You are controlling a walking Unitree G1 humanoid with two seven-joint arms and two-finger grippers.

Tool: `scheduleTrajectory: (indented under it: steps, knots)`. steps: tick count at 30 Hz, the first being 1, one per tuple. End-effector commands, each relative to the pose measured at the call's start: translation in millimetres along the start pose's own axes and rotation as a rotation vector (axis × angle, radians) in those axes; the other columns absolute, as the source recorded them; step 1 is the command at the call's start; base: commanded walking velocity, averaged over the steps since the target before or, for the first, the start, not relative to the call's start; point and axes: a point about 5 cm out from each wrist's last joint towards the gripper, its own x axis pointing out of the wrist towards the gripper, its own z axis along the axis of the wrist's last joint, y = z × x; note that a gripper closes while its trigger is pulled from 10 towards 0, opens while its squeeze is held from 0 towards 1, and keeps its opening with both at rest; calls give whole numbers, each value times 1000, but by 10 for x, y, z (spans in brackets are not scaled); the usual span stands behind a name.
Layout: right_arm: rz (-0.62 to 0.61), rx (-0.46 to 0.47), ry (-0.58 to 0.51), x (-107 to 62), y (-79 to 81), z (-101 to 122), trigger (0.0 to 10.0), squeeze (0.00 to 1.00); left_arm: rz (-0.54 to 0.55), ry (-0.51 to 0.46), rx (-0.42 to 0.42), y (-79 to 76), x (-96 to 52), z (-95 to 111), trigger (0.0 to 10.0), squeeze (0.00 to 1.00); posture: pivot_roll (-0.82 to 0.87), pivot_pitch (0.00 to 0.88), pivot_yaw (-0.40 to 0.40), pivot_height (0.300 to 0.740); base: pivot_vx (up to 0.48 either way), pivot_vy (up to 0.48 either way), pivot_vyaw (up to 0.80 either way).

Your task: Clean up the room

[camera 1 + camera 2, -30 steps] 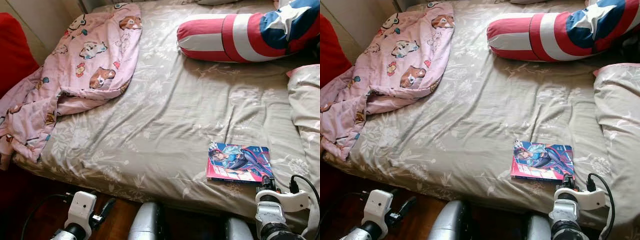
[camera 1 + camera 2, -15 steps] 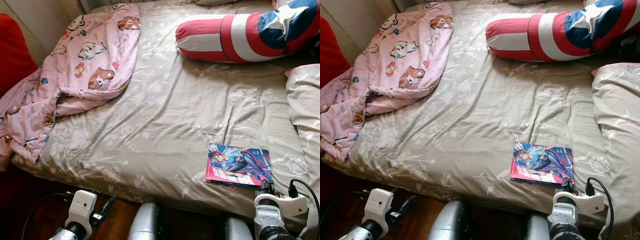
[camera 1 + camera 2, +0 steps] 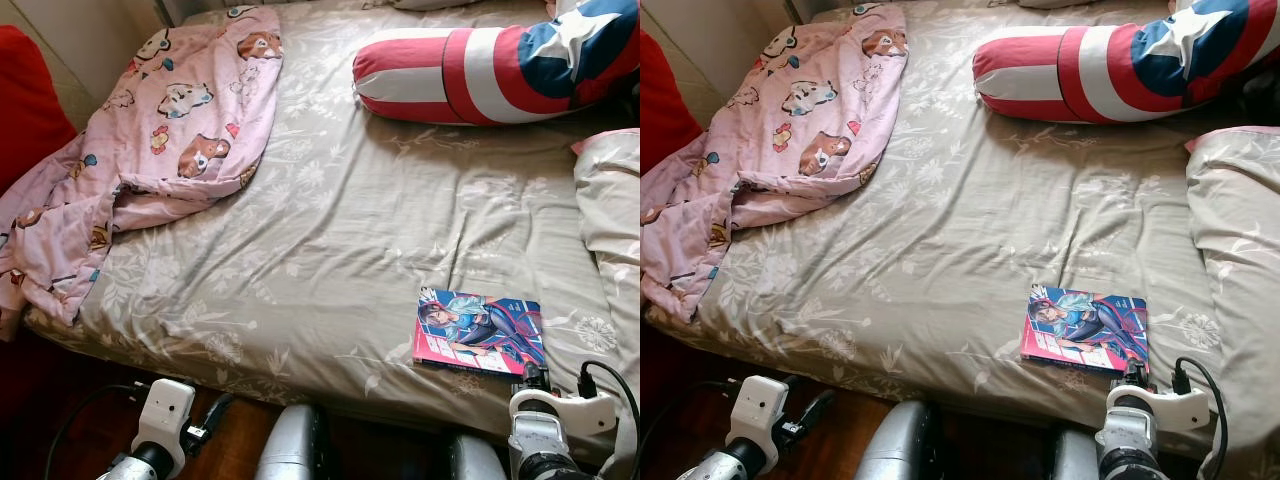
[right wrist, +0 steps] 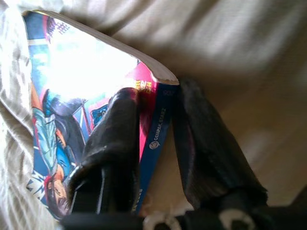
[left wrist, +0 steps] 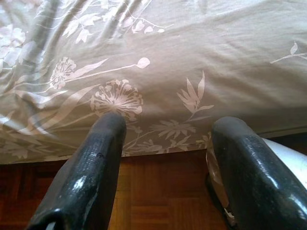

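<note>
**Bedside inspection: right end effector pinching comic book at mattress edge**

The bed [image 3: 340, 250] takes up most of the scene, covered by a grey-beige sheet with a pale floral print, creased across the middle. A pink blanket [image 3: 150, 150] printed with cartoon animals lies rumpled over the bed's left side, far from the right end effector and beyond the left one, with one end hanging over the near-left corner. A red, white and blue bolster [image 3: 480, 65] with a star lies across the far side of the bed, well beyond the right end effector. A pillow [image 3: 610, 210] in the same floral fabric sits at the right edge, just beyond and to the right of the right end effector. A red cushion or seat [image 3: 30, 110] stands off the bed at far left.

The comic book [image 3: 479, 330] lies flat on the sheet near the front edge, directly ahead of the right end effector [image 4: 156, 120]. That end effector's two black fingers [image 4: 112, 139] are closed on the book's near corner, one on the cover and one beside the spine.

The left end effector [image 5: 165, 143] hangs low before the mattress edge, over the wooden floor [image 5: 158, 191], fingers spread apart and holding nothing.
</note>
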Motion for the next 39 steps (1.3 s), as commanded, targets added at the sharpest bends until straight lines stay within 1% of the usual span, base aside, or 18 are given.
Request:
scheduleTrajectory:
  steps: [1, 9, 11, 12, 13, 14, 17, 20, 21, 22, 23, 25, 26, 30, 33, 34, 36, 39]
  knots:
    - [-62, 7, 0, -51, -146, -25, 10000, 643, 18, 48, 13, 49, -63, -98, 10000, 0, 244, 210, 176, 639, 0, 0, 0]
    - [-112, -4, -18, -57, -206, 26, 10000, 663, 17, 41, 10, 40, -3, -81, 10000, 0, 237, 194, 173, 639, 0, 0, 0]
    - [-121, -5, -23, -57, -220, 46, 10000, 745, 18, 38, 9, 39, 10, -75, 10000, 0, 237, 193, 172, 639, 0, 0, 0]
    - [-123, -5, -25, -58, -223, 51, 10000, 745, 18, 37, 9, 39, 13, -73, 10000, 0, 237, 193, 172, 639, 0, 0, 0]
    - [-123, -6, -29, -58, -226, 60, 10000, 914, 18, 36, 9, 40, 17, -70, 10000, 0, 235, 191, 172, 639, 0, 0, 0]
    - [-122, -12, -38, -56, -225, 76, 10000, 1000, 19, 34, 9, 41, 30, -67, 10000, 0, 230, 185, 169, 639, 0, 0, 0]
    - [-99, -66, -49, -47, -200, 107, 10000, 1000, 24, 32, 8, 46, 71, -65, 10000, 0, 220, 174, 164, 639, 0, 0, 0]
    - [-82, -74, -84, -38, -184, 177, 10000, 980, 27, 24, 5, 46, 117, -53, 10000, 0, 211, 165, 159, 639, 0, 0, 0]
    - [-77, -82, -88, -36, -180, 189, 10000, 796, 29, 22, 4, 45, 134, -52, 10000, 0, 201, 155, 151, 639, 0, 0, 0]
    - [-75, -86, -89, -33, -176, 196, 10000, 796, 30, 22, 3, 43, 151, -52, 10000, 0, 198, 150, 148, 639, 0, 0, 0]
    - [-62, -122, -95, -30, -165, 219, 10000, 0, 34, 16, -1, 43, 172, -42, 10000, 0, 191, 142, 143, 639, 0, 0, 0]
    - [-25, -235, -101, -25, -124, 249, 10000, 0, 42, 4, -7, 42, 220, -22, 10000, 0, 175, 130, 132, 639, 0, 0, 0]
    - [-25, -235, -101, -25, -124, 249, 10000, 0, 42, 4, -7, 42, 220, -22, 10000, 0, 175, 130, 132, 639, 0, 0, 0]
    - [100, -499, -141, -15, 45, 309, 10000, 0, 46, -13, -29, -11, 372, 10, 10000, 0, 133, 97, 114, 639, 0, 0, 0]
    - [153, -585, -141, -9, 135, 291, 10000, 0, 51, -19, -47, -35, 446, 24, 10000, 0, 102, 74, 101, 639, 0, 0, 0]
    - [188, -611, -143, -15, 173, 274, 10000, 0, 52, -21, -50, -44, 468, 29, 10000, 0, 102, 74, 101, 639, 0, 0, 0]
    - [306, -767, -122, -37, 306, 170, 10000, 0, 70, -28, -89, -75, 576, 53, 10000, 0, 74, 46, 82, 639, 0, 0, 0]
    - [390, -859, -66, -52, 393, 29, 10000, 0, 94, -35, -137, -90, 667, 82, 10000, 0, 60, 37, 73, 639, 0, 0, 0]
